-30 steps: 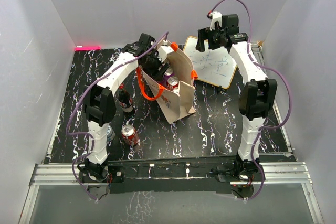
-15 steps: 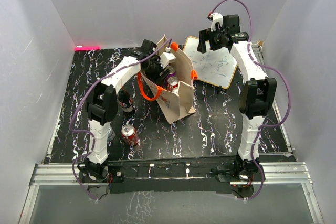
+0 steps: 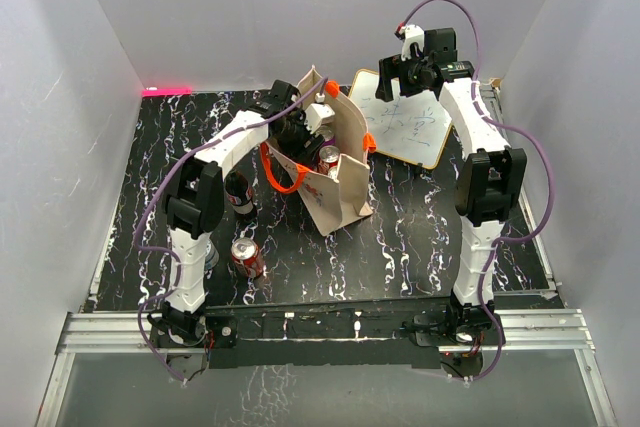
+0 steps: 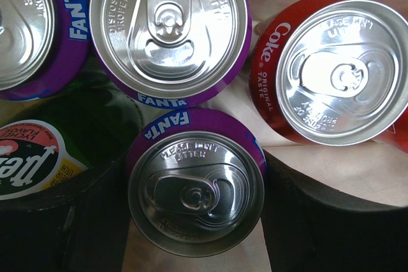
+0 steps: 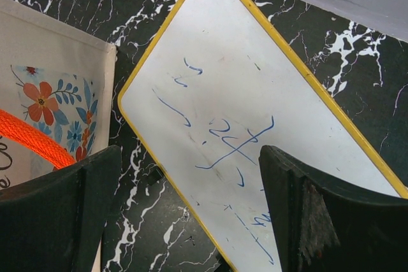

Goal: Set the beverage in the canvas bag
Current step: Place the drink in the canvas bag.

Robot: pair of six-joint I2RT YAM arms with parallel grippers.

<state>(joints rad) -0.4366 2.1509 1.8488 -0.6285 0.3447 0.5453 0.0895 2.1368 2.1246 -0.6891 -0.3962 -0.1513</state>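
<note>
Top external: high behind arm bases (image 3: 180,325), looks down over whole table (image 3: 420,237). Left wrist: very close, straight down onto cans (image 4: 169,27). Right wrist: close above whiteboard (image 5: 255,106); shares canvas bag (image 5: 44,49), frame left, with top view.

- Inside the canvas bag (image 3: 345,162), a Fanta can (image 4: 196,186) sits hemmed in by two more and a Coke can (image 4: 331,74), with hardly a gap.
- The whiteboard (image 3: 420,237) lies between the bag and the right edge.

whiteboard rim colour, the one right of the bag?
Yellow. The whiteboard rim shows best in the right wrist view.
</note>
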